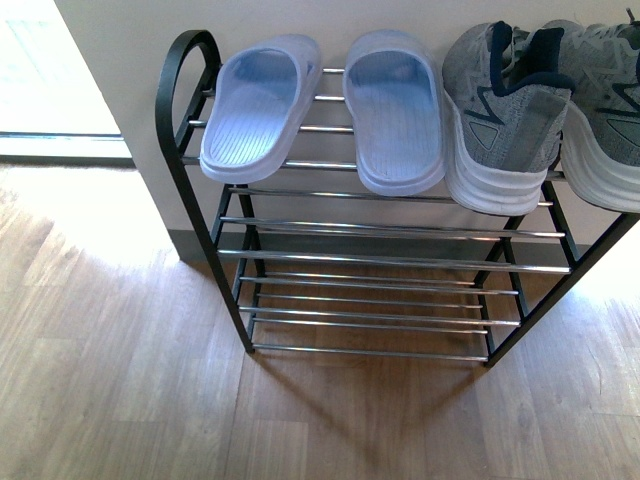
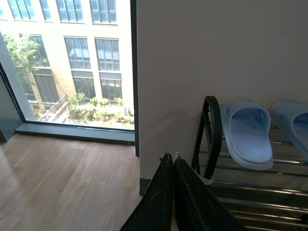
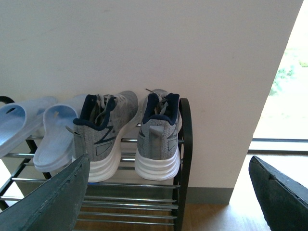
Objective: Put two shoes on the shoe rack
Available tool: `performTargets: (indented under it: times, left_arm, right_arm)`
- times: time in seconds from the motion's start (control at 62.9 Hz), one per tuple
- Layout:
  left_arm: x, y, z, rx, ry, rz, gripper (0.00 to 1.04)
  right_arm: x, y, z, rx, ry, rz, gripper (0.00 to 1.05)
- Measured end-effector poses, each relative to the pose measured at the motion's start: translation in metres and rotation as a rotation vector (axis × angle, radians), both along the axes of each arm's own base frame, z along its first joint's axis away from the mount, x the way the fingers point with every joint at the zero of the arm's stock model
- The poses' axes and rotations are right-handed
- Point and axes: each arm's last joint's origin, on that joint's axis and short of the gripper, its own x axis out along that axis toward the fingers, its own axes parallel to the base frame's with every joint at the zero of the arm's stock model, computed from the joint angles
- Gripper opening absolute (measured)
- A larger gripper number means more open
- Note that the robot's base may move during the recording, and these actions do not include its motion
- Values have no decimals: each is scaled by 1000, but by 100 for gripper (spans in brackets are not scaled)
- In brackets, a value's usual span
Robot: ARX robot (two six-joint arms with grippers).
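The shoe rack stands against a white wall. On its top tier lie two pale blue slides, and to their right two grey knit sneakers, heels toward me. Neither gripper shows in the front view. My left gripper is shut with nothing in it, hanging off the rack's left end near its black frame and the slides. My right gripper is open and empty, back from the rack's right end, facing the sneakers. Its fingers are wide apart.
The rack's lower tiers of chrome bars hold nothing. Wooden floor spreads in front and to the left. A white wall column backs the rack. A floor-level window lies to the left and another window to the right.
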Motion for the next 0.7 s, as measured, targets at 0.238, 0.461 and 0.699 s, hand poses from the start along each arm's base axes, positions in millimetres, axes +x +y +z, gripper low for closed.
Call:
performTargets:
  times: [0.238,0.461,0.699]
  left_arm:
    - [0,0,0,0,0,0,50]
    - [0,0,0,0,0,0,89]
    - [0,0,0,2,0,0,95]
  right_arm:
    - [0,0,0,0,0,0,96]
    - [0,0,0,0,1,0,96]
    - [0,0,0,0,1,0,96]
